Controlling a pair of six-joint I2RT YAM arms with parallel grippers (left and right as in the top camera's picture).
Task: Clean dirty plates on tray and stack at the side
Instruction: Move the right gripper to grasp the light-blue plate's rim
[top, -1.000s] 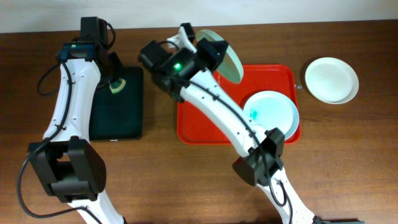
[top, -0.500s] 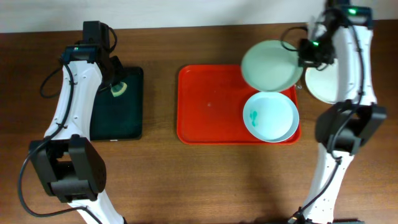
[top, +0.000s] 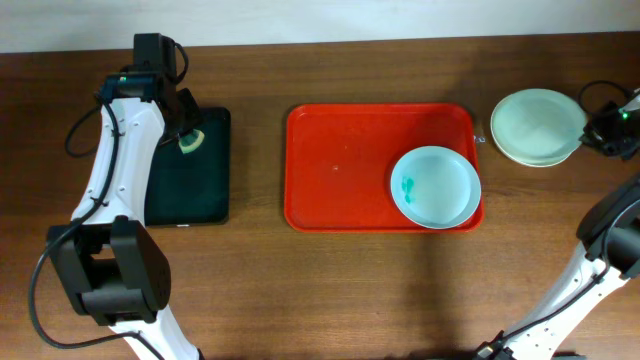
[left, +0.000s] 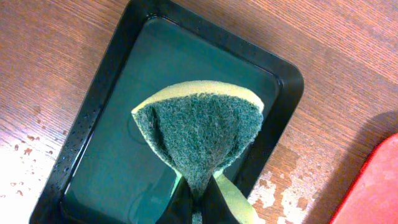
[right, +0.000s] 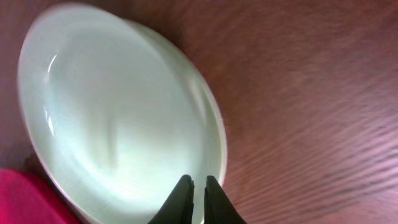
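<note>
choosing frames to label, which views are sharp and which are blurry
Right wrist: the plate is smeared and soft, and the wood grain beside it is streaky. Left wrist: sharp, with the sponge fibres and the black tray crisp. Overhead: sharp and evenly lit, with only soft shadows around the red tray.

The brown wooden bench top (top: 250, 290) shows fine darker grain, with pale scuffed flecks beside the glossy black rectangular plastic tray (top: 187, 195) near its left edge. The black left gripper (left: 200, 202) pinches a dark green scouring sponge (left: 200, 137) rimmed in yellow foam. At mid-bench, the large red rectangular plastic tray (top: 340, 170) bears a pale-aqua round plate (top: 445, 195) with a small teal-green smear (top: 406, 186). By the right edge, a pale greenish-white round plate (top: 535, 120), being released by the black right gripper (right: 198, 186), tops a whiter round plate (top: 545, 162).
</note>
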